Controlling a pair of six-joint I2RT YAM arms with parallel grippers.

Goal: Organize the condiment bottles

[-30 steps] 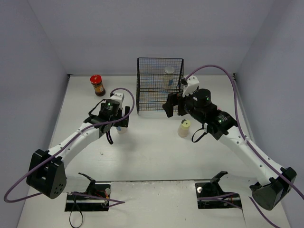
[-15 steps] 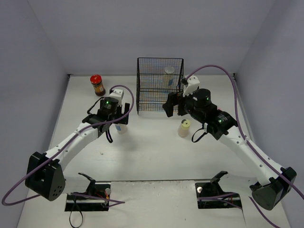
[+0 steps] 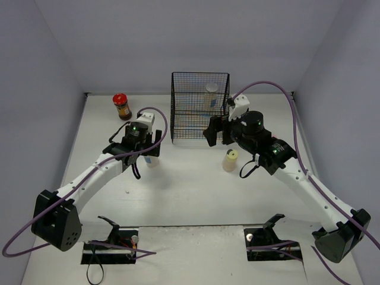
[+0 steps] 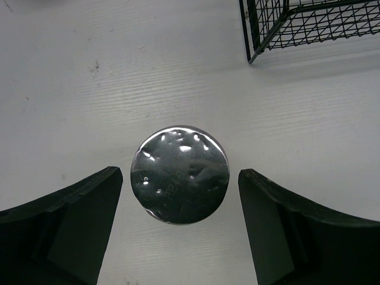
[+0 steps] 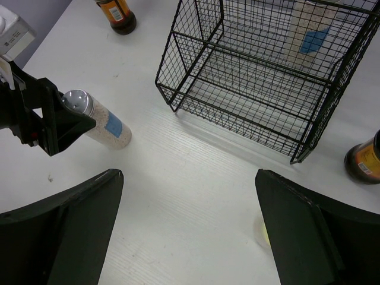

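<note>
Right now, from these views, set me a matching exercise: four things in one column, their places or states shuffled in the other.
1 left gripper
2 red-lidded jar
3 yellow-capped bottle
4 wire basket

A back left of the table
B open, straddling a silver cap
C holds a blue-labelled bottle
D in front of the basket's right corner

Pairs: 1-B, 2-A, 3-D, 4-C

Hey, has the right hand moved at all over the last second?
No. The right hand stays in the same spot beside the black wire basket's near right corner.
</note>
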